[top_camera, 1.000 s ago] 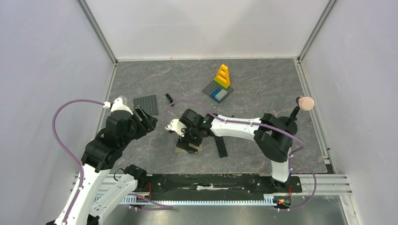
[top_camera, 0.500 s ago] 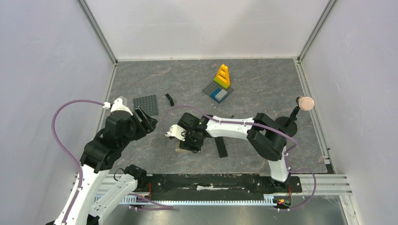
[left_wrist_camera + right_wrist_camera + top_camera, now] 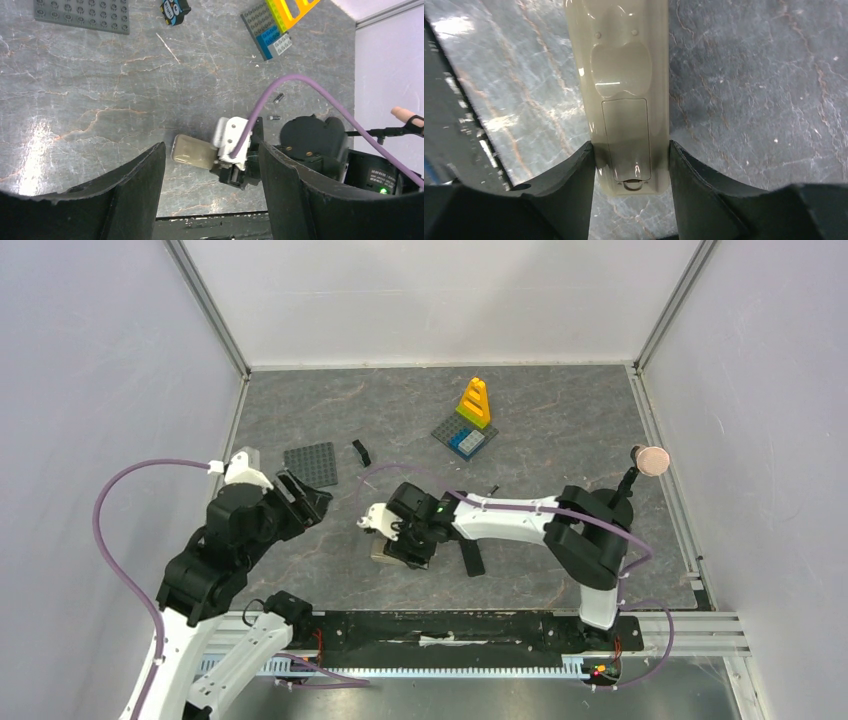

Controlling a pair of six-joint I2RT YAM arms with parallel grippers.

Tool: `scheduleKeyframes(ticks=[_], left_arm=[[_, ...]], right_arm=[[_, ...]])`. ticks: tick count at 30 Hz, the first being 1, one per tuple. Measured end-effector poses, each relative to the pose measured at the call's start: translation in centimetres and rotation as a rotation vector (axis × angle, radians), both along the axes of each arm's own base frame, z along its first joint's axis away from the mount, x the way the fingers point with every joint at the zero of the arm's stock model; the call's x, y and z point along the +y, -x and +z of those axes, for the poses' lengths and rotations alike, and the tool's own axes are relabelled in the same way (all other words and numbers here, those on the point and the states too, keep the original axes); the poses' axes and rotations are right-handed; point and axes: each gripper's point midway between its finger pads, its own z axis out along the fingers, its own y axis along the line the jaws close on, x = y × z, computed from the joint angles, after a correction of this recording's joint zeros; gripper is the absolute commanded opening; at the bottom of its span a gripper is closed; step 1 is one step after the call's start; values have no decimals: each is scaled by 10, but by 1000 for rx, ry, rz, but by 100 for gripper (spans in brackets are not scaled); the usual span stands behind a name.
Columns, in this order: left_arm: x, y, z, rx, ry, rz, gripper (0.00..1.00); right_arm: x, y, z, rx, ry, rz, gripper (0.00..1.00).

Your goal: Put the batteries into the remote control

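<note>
Your right hand (image 3: 631, 147) grips the remote control (image 3: 624, 65); its cover (image 3: 626, 135) is on, batteries (image 3: 278, 97) lie loose, none loaded.

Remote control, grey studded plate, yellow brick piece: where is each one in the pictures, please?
remote control (image 3: 621, 75): right wrist view, oval hollow on its tan face.
grey studded plate (image 3: 311, 464): top external view, middle of its studded top.
yellow brick piece (image 3: 473, 408): top external view, middle of its body.
</note>
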Motion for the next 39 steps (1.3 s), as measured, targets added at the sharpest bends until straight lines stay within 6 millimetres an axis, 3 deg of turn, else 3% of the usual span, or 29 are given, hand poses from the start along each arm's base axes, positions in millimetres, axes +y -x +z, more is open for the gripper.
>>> scheduleKeyframes(ticks=[5,11,16,23,29,34,39], left_arm=[[5,9,14,-94,30,-4,74],[-1,13,26,-217,79,-51,77],[-26,13,46,-343,166,-183,82],[-70,17,100,-536,296,-425,82],[-96,22,118,-577,354,-579,82],[-111,39,137,-642,431,-715,80],[-118,48,144,-668,488,-788,62]], right_arm=[[4,0,38,47,-170,-70,30],[20,-10,129,79,-473,-170,31],[27,1,197,192,-685,-212,31],[34,28,278,375,-891,-221,32],[29,49,337,498,-1046,-168,33],[28,61,357,581,-1103,-126,33],[27,67,361,627,-1114,-106,34]])
